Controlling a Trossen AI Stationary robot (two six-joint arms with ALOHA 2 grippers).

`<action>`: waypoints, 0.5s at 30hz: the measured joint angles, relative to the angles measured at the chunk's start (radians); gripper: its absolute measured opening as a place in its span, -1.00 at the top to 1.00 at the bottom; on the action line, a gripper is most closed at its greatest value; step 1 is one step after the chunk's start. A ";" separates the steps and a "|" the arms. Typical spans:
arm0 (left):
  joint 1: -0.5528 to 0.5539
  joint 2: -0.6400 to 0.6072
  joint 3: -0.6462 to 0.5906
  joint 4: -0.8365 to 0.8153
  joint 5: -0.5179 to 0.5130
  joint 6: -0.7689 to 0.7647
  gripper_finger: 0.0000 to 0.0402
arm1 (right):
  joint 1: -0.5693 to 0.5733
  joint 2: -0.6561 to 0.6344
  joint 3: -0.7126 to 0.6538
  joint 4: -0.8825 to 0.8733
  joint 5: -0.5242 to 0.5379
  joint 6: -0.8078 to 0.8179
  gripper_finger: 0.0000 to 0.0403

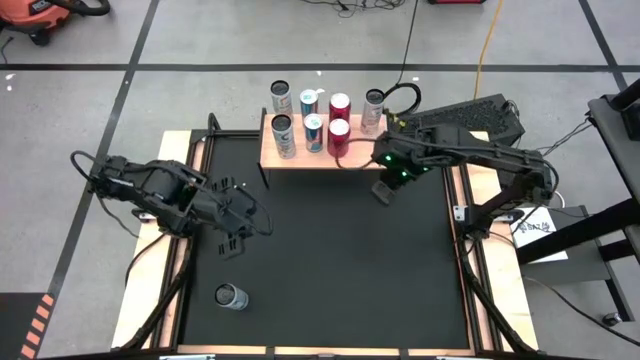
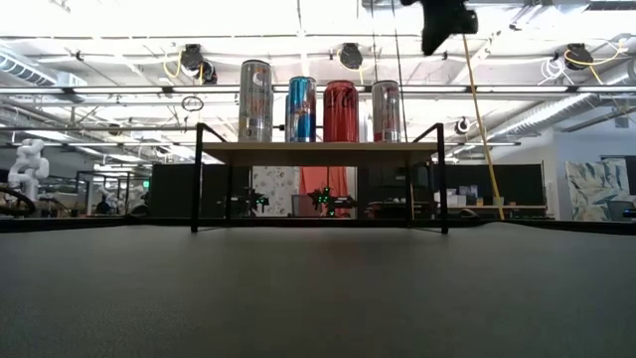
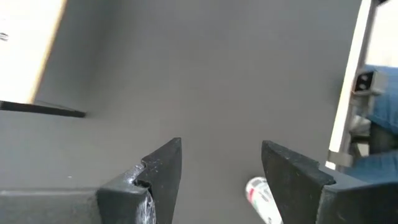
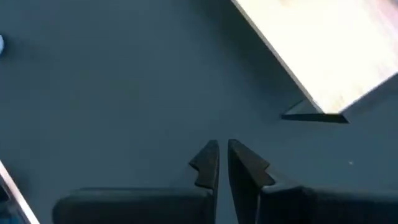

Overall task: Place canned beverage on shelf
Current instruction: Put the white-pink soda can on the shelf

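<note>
Hovering my empty left gripper, its fingers spread, above the last can standing at eight o'clock on the tabletop; next comes descending to grasp it for the shelf at twelve.

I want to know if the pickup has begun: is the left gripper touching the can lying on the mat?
Apart. The high view shows bare mat between the left gripper and the can; nothing sits between its fingers.
</note>
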 joint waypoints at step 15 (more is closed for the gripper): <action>-0.260 0.110 0.000 -0.013 -0.018 -0.212 -0.08 | 0.123 -0.039 0.000 -0.046 0.053 0.053 0.92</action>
